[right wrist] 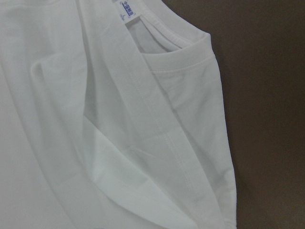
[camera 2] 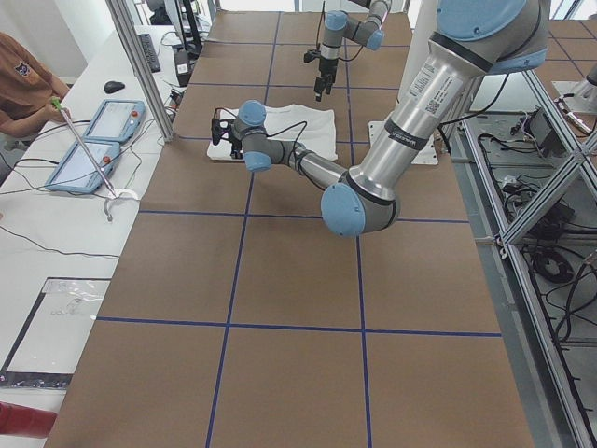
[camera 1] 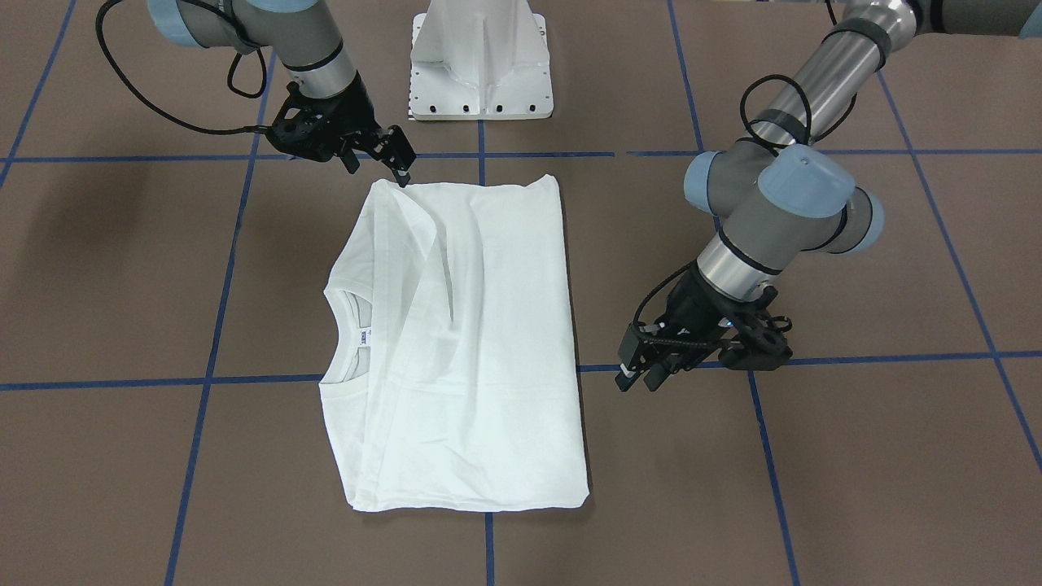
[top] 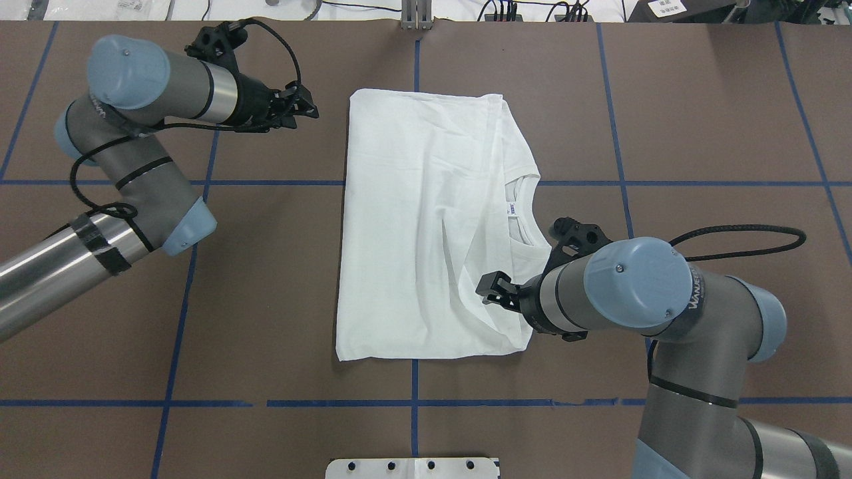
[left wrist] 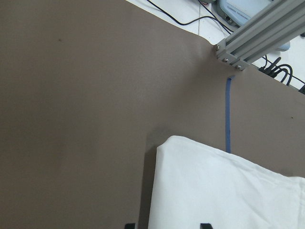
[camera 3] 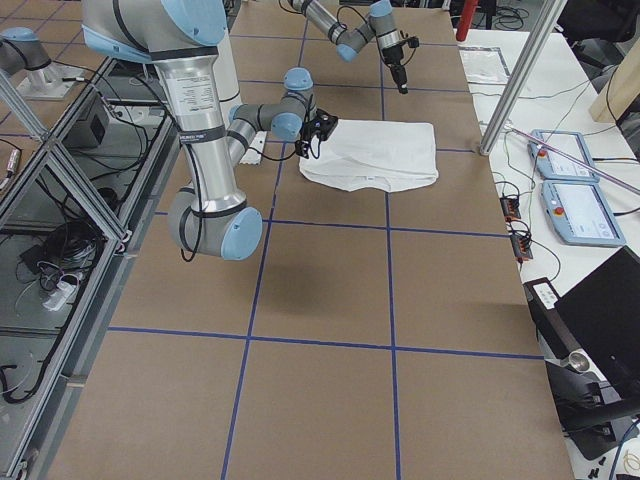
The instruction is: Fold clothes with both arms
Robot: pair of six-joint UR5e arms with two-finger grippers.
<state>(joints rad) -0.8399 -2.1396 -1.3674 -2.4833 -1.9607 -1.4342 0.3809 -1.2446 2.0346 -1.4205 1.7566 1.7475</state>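
The clothes are one white T-shirt (camera 1: 480,342) (top: 426,219), folded into a tall rectangle at the middle of the table. Its ribbed collar (right wrist: 190,47) and neck tag (right wrist: 127,8) face up, with a folded strip lying across them. My left gripper (top: 303,110) (camera 1: 643,370) hangs open just off the shirt's far left edge. In the left wrist view the shirt's corner (left wrist: 190,181) lies between the two fingertips. My right gripper (top: 489,289) (camera 1: 399,163) hovers open over the near right corner. Neither gripper holds any fabric.
The white pedestal base (camera 1: 480,65) stands at the robot's side of the table. Blue tape lines (top: 266,182) grid the brown surface. An aluminium frame post (left wrist: 257,33) rises past the far edge. A side bench holds tablets (camera 2: 93,140), where a person's arm (camera 2: 28,84) shows.
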